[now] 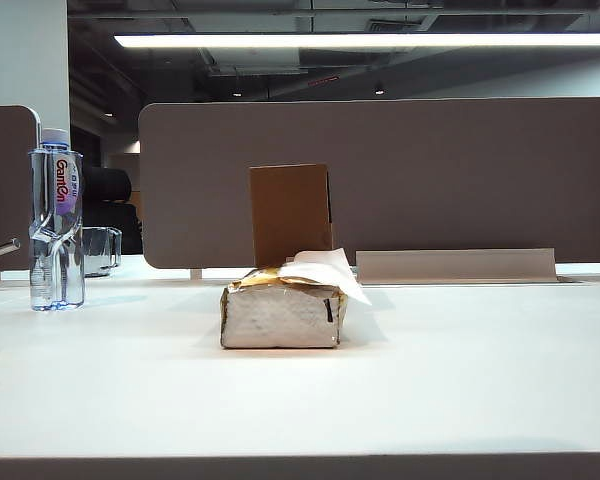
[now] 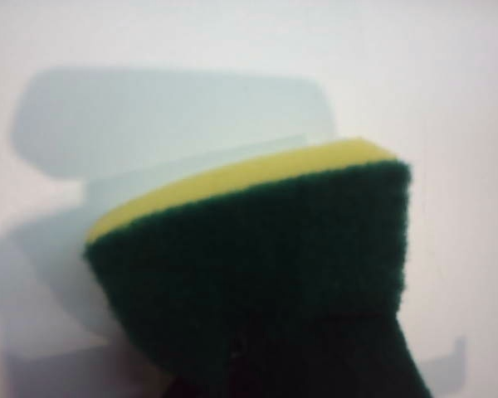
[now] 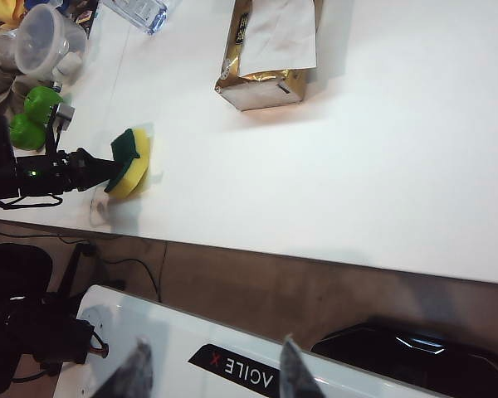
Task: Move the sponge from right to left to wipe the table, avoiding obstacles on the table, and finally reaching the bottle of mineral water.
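Observation:
The sponge (image 2: 257,249) fills the left wrist view, dark green scouring side towards the camera and yellow foam beyond it, with white table (image 2: 448,75) below. In the right wrist view my left gripper (image 3: 114,169) is shut on the sponge (image 3: 134,162) near the table's front edge, well clear of the silvery tissue pack (image 3: 261,58). The bottle of mineral water (image 1: 57,220) stands at the far left. The tissue pack (image 1: 283,315) lies mid-table with the brown cardboard box (image 1: 290,213) behind it. My right gripper (image 3: 214,373) hangs open and empty off the table, over the robot's white base.
A clear glass mug (image 1: 100,250) stands just right of the bottle. A grey partition (image 1: 430,170) and a low grey board (image 1: 455,265) close the back. Beyond the table's left end sit a plastic tub (image 3: 46,37) and green items (image 3: 33,116).

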Controlling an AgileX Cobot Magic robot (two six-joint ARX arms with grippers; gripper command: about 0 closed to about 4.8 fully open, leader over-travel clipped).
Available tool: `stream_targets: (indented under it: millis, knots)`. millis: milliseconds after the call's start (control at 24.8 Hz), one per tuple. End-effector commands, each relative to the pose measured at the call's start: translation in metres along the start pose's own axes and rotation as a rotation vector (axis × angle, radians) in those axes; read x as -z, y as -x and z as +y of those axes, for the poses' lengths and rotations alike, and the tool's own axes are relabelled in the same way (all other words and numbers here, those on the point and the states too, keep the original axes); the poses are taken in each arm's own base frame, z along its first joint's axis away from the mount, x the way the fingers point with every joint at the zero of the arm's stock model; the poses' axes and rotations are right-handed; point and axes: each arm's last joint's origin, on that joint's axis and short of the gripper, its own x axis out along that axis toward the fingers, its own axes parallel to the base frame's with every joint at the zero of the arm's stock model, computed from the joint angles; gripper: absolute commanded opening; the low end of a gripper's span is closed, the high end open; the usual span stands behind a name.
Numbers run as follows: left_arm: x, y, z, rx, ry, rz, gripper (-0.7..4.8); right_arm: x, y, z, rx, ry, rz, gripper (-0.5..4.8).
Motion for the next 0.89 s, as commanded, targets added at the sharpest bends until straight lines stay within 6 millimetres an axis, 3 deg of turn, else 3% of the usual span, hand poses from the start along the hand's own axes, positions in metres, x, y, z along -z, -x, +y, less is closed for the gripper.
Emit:
stream_targets:
  millis: [40, 323, 887]
  knots:
    - [-0.005, -0.001, 0.004, -0.079, -0.026, -0.051, -0.06, -0.001, 0.001, 0.001, -0.009, 0.012, -0.012, 1.98]
    - [-0.034, 0.000, 0.007, -0.079, -0.047, -0.112, -0.06, -0.001, 0.001, 0.001, -0.009, 0.011, -0.012, 1.98]
    - [-0.099, -0.044, 0.033, -0.062, -0.043, -0.091, -0.06, -0.001, 0.001, 0.001, -0.008, -0.034, -0.013, 1.98]
